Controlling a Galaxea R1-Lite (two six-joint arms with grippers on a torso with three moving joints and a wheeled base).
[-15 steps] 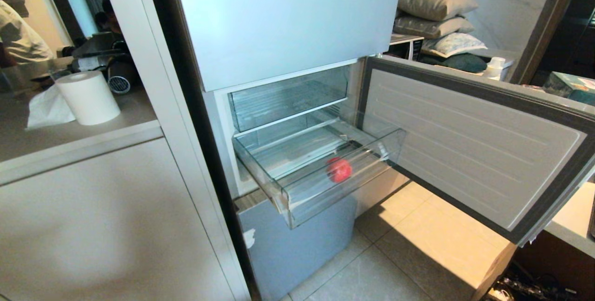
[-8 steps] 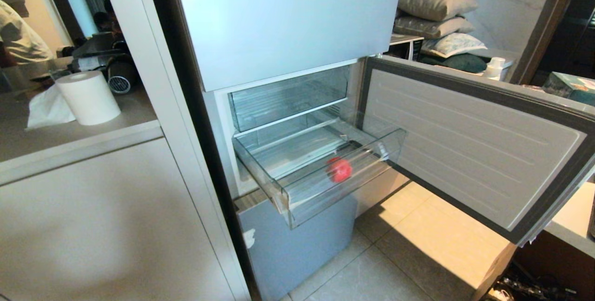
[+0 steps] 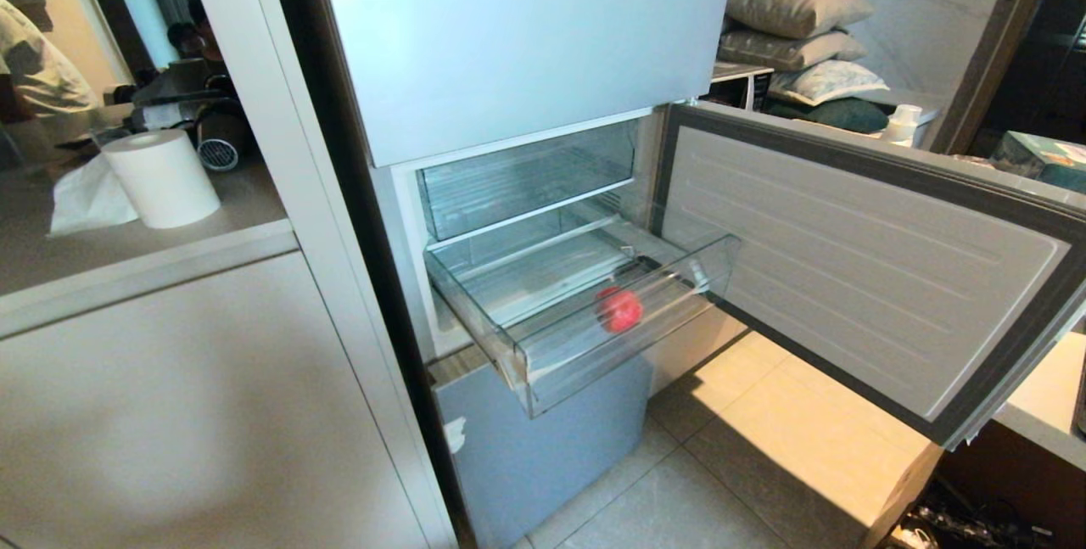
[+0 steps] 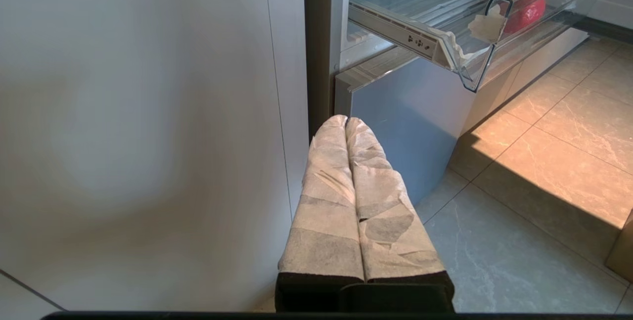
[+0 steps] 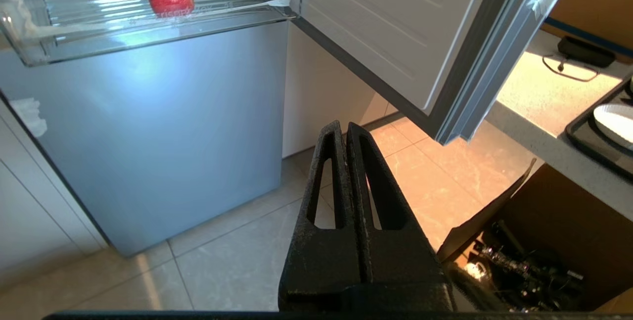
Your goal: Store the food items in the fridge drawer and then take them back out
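The pulled-out clear fridge drawer holds 1 red fruit.

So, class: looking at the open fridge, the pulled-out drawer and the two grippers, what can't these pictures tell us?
- Orange fruit: in no view.
- Red fruit: its shape is warped through the ribbed clear drawer.
- Both arms: outside the head view.
- Box contents by the right gripper: dark tangle, unreadable.
- Left gripper: fingers wrapped, pads hidden.

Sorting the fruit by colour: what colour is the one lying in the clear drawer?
Red fruit; clearest in the head view.
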